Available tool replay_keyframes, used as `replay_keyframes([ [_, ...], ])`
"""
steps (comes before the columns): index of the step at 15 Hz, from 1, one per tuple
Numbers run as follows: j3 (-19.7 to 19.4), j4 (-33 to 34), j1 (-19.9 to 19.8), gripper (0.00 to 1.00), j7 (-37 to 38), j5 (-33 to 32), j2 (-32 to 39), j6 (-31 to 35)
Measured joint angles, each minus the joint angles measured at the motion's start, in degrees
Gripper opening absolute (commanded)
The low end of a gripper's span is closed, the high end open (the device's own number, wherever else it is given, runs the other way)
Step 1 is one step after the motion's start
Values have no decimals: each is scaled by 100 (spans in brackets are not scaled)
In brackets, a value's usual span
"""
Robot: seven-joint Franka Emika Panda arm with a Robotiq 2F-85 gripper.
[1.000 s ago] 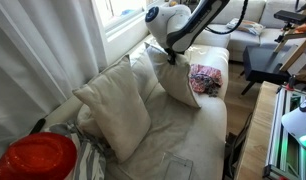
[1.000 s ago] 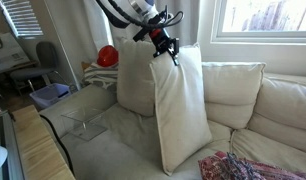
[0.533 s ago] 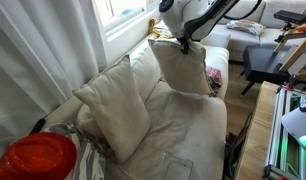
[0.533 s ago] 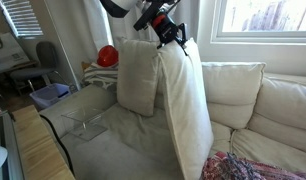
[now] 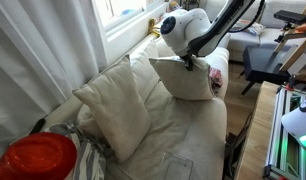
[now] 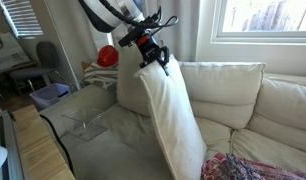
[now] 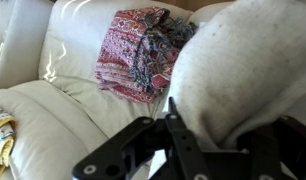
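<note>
My gripper is shut on the top edge of a cream cushion and holds it lifted above the cream sofa. In the wrist view the cushion fills the right side, pinched between the black fingers. A red patterned cloth lies on the sofa seat below and beyond the cushion. A second cream cushion leans against the sofa back.
A red round object sits by the sofa's end. A window and white curtain stand behind the sofa. A clear plastic piece lies on the seat. A desk and chair stand nearby.
The gripper has carried the cushion along the sofa and lowered it a little; the cushion now hangs tilted, further from the sofa back.
</note>
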Motion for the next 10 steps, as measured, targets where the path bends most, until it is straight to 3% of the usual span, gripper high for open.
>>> replay_keyframes([
  [4,344,5,13,6,98,46,314,100],
  [6,467,10,12,51,97,146,428,255],
  [10,552,56,12,79,95,299,640,620],
])
